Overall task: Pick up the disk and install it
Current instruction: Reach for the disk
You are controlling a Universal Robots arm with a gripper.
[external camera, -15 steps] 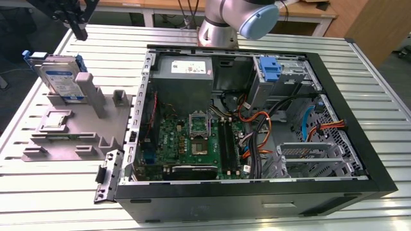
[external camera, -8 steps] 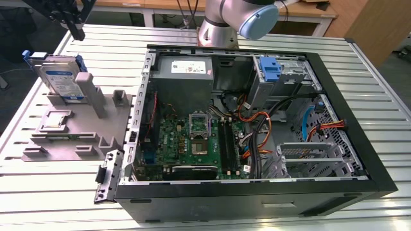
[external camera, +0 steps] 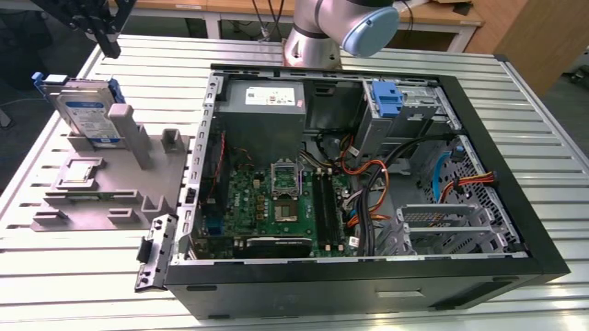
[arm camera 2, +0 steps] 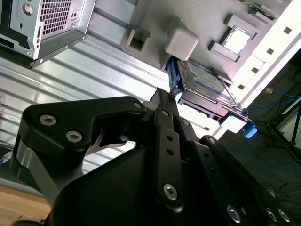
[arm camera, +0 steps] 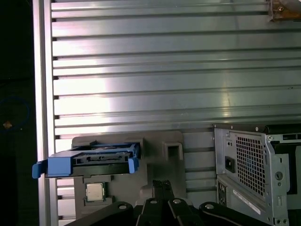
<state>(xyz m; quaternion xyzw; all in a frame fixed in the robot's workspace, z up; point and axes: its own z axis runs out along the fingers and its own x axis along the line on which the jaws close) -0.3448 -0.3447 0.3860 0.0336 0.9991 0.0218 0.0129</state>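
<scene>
Disk (external camera: 88,114) stands upright in the grey holder (external camera: 92,200) on the surface (external camera: 165,58), easy to grasp; the pincer (external camera: 112,49) hovers above, narrow, holding nothing.

Flat rectangular silver hard drive with white-and-blue label, framed by blue plastic carrier (external camera: 87,114). Not installed: stands upright on one edge in slot of grey plastic holder block (external camera: 101,200), tilted back slightly. Label face turned outward, toward exterior view's lower left. Blue carrier tabs stick out at both upper corners. Just beside tall grey post of holder, which overlaps disk's edge on exterior view's right. Holder sits on ribbed aluminium table (external camera: 74,276), on exterior view's left of open black computer case (external camera: 515,227), apart from it. First wrist view: seen edge-on, blue frame with end tabs (arm camera: 89,157). Second wrist view: silver face and blue rail (arm camera 2: 202,77).
</scene>
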